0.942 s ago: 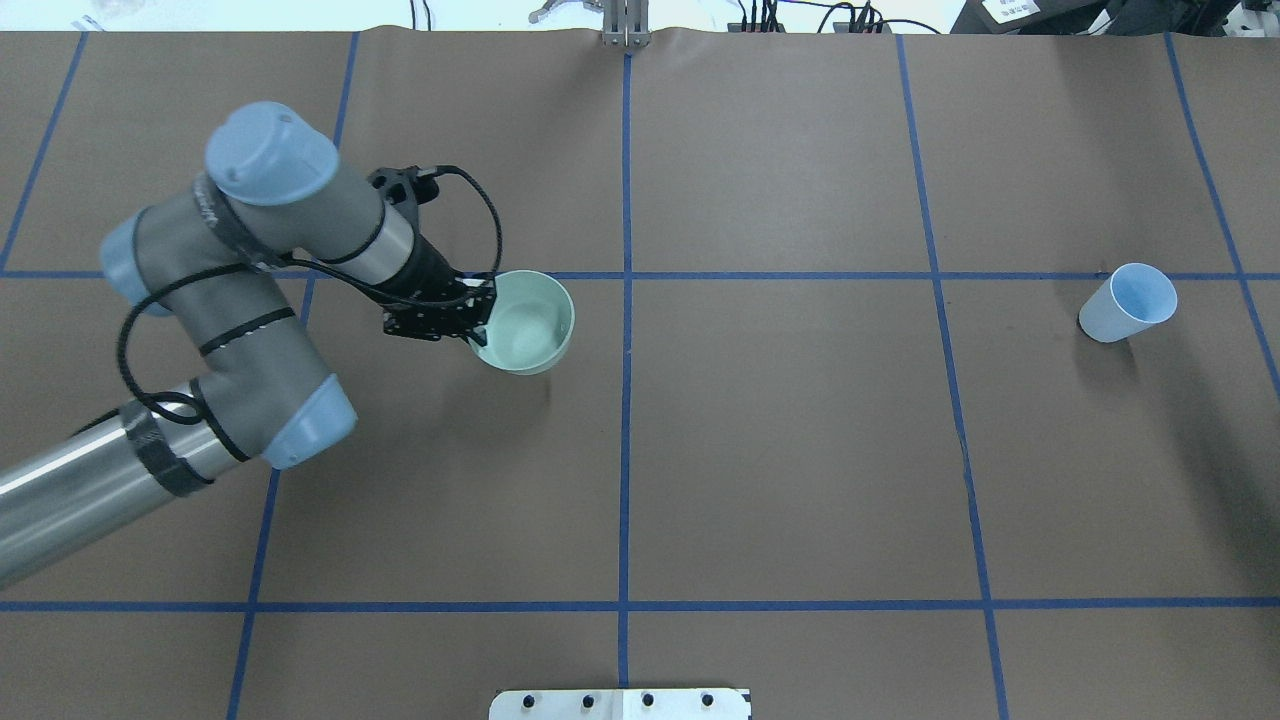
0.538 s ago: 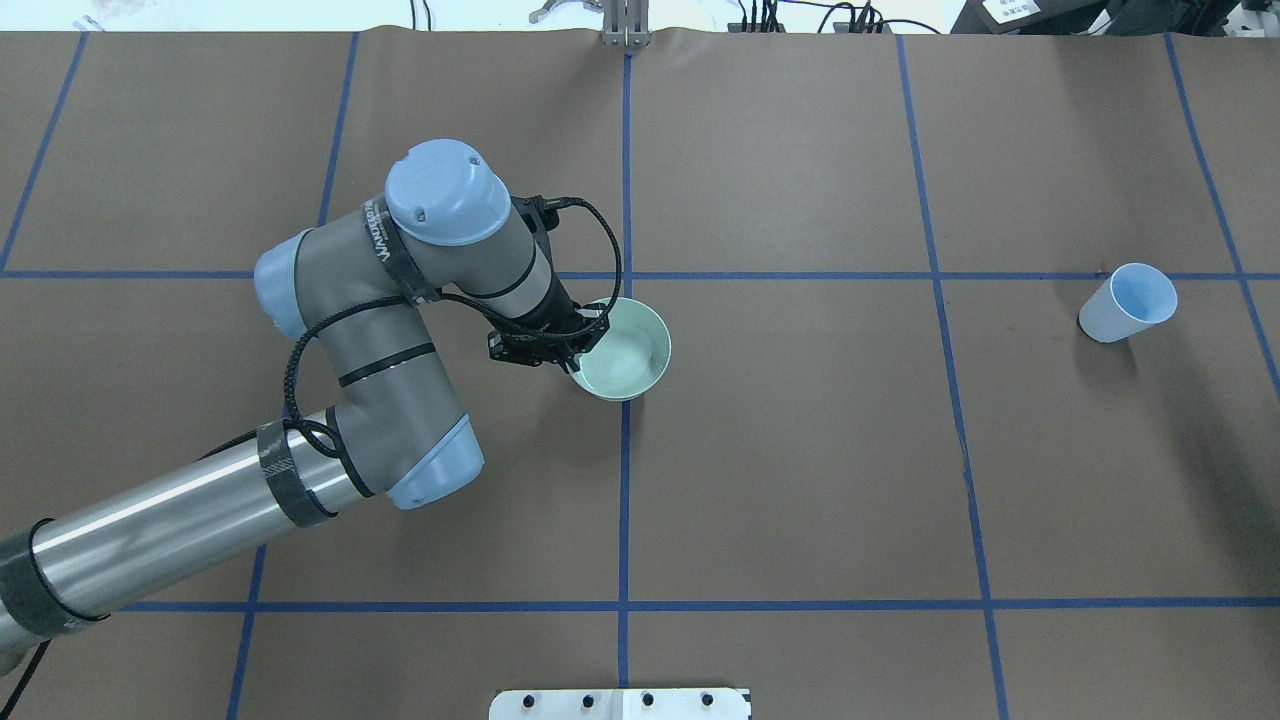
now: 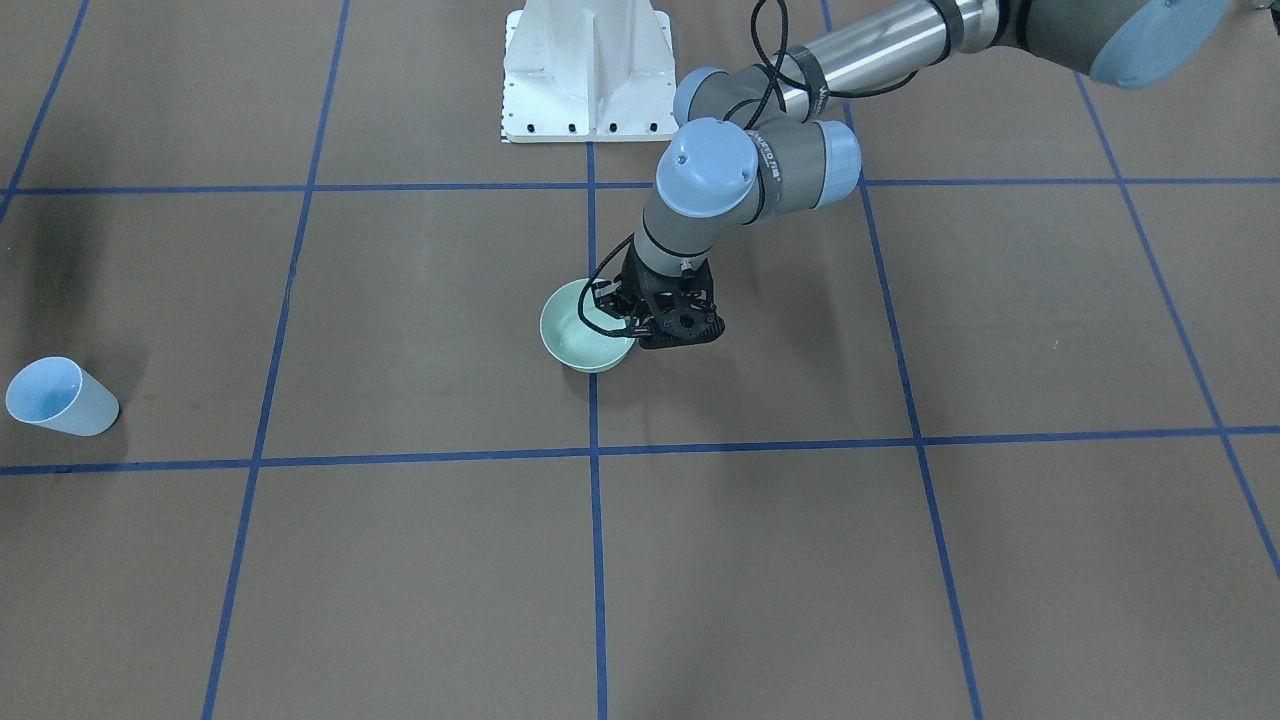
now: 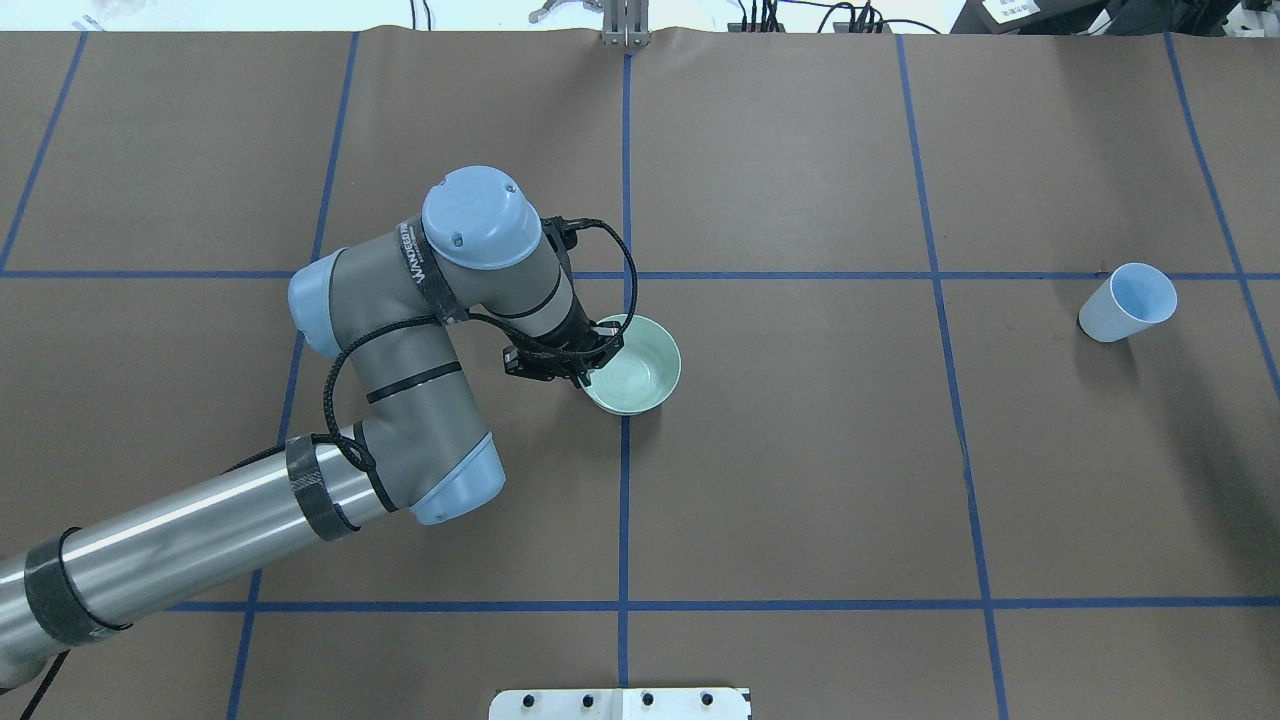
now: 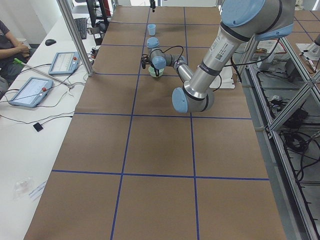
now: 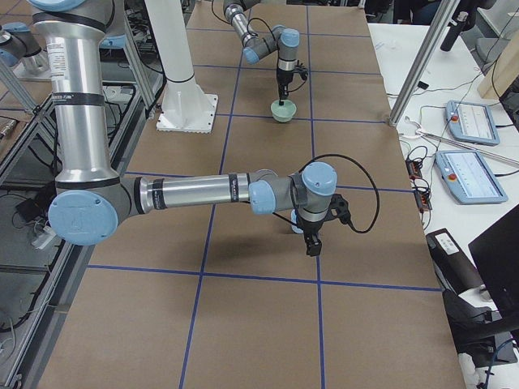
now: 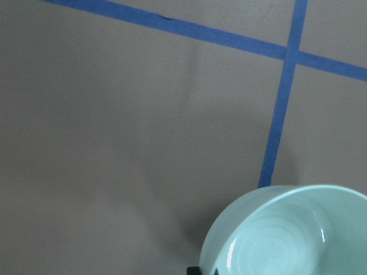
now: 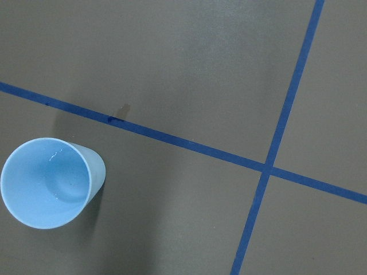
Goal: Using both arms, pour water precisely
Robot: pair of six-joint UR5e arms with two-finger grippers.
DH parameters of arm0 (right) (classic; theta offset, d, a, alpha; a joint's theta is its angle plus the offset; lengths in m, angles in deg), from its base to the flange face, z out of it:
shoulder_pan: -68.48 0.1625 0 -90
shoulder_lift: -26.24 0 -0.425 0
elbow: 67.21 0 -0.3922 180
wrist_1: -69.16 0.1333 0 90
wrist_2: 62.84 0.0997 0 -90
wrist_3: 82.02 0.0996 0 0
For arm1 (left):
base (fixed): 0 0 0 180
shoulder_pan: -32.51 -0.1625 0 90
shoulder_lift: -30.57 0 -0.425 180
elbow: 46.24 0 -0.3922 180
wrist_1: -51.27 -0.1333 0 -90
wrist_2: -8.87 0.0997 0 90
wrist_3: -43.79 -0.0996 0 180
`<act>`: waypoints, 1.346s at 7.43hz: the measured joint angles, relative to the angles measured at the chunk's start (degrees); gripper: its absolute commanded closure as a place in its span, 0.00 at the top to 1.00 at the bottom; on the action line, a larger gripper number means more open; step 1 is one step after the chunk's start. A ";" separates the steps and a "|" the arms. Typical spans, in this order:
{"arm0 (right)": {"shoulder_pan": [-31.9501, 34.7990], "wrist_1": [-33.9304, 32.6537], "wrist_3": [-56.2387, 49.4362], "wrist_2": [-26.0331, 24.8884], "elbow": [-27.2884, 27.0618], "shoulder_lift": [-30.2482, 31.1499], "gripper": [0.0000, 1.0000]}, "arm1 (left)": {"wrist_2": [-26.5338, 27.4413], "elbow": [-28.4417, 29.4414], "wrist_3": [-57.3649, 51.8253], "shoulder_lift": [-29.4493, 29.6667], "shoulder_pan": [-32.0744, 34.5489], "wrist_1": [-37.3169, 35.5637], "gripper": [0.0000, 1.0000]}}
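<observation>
My left gripper (image 4: 592, 362) is shut on the left rim of a mint green bowl (image 4: 636, 366), one finger inside it. The bowl sits upright on or just above the brown table, on the centre blue line. It also shows in the front view (image 3: 580, 340) with the gripper (image 3: 632, 325) beside it, and in the left wrist view (image 7: 292, 235). A light blue cup (image 4: 1128, 303) stands alone at the far right and shows in the right wrist view (image 8: 49, 183). My right gripper (image 6: 312, 245) shows only in the exterior left and right views; I cannot tell whether it is open or shut.
The white bolted pedestal (image 3: 590, 70) stands at the robot's side of the table. Blue tape lines (image 4: 625, 500) divide the brown table cover into cells. Tablets and cables (image 5: 32, 90) lie on a side bench beyond the table.
My left arm has carried the bowl to the right and a little nearer, from the left cell onto the centre blue line. The blue cup has not moved.
</observation>
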 measured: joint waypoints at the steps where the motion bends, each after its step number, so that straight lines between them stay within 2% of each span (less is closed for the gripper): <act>1: -0.02 0.00 0.00 0.02 -0.01 0.00 1.00 | 0.02 0.71 0.00 0.41 -0.20 0.24 0.77; 2: -0.02 0.00 0.00 0.02 0.00 -0.01 1.00 | 0.03 1.00 0.00 0.76 -0.29 0.44 0.99; 4: -0.02 0.30 0.00 -0.05 -0.23 -0.25 1.00 | 0.04 -0.83 0.34 1.71 0.67 0.61 0.99; 6: -0.01 5.16 0.04 -0.05 0.26 0.18 1.00 | 0.06 -6.53 1.87 1.20 3.65 -0.03 1.00; 8: 0.00 18.06 2.17 0.01 0.14 4.91 1.00 | -0.05 -12.77 3.34 -3.16 6.35 -1.11 1.00; 10: -0.24 36.79 9.56 0.21 0.21 11.55 1.00 | -0.24 -16.53 0.42 -8.60 8.37 -1.12 1.00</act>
